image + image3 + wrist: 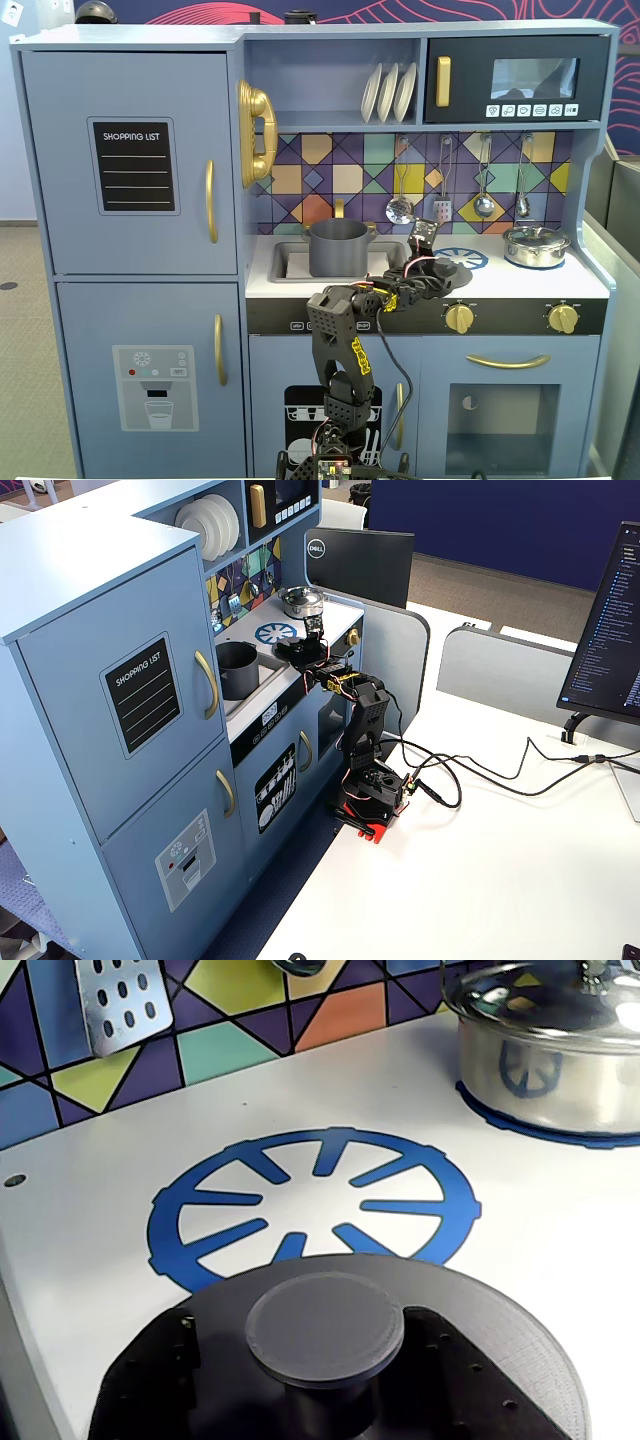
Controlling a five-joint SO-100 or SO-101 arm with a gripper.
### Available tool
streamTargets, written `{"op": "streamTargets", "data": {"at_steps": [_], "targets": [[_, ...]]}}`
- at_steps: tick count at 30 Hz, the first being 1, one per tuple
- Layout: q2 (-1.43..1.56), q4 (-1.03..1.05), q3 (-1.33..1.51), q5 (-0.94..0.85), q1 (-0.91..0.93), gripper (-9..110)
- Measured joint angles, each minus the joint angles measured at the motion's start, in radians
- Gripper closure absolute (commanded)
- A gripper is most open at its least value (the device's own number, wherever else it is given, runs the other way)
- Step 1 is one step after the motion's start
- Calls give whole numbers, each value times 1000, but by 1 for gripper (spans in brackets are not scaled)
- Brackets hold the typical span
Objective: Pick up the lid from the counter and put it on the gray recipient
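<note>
The dark-gray lid (500,1330) fills the bottom of the wrist view, and its round knob (325,1325) sits between my black fingers (160,1380). My gripper (322,1370) is open around the knob. The lid overlaps the near edge of the blue burner print (310,1195). In a fixed view the gripper (428,272) is at the lid (450,272), right of the sink; I cannot tell if the lid touches the counter. The gray recipient (338,248) stands open in the sink, left of the gripper. It also shows in the other fixed view (237,670).
A shiny silver pot with its own lid (536,245) stands on the right burner and shows at top right in the wrist view (550,1050). Utensils (400,208) hang on the tiled back wall. Yellow knobs (459,318) line the stove front.
</note>
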Motion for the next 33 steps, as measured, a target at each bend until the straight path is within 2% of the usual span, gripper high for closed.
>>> {"op": "streamTargets", "data": {"at_steps": [6,21,33], "targets": [[-25,-18,-14,0,0,101],[-26,-15,-64,0,-14,102],[311,298,-169,9,-169,102]]}}
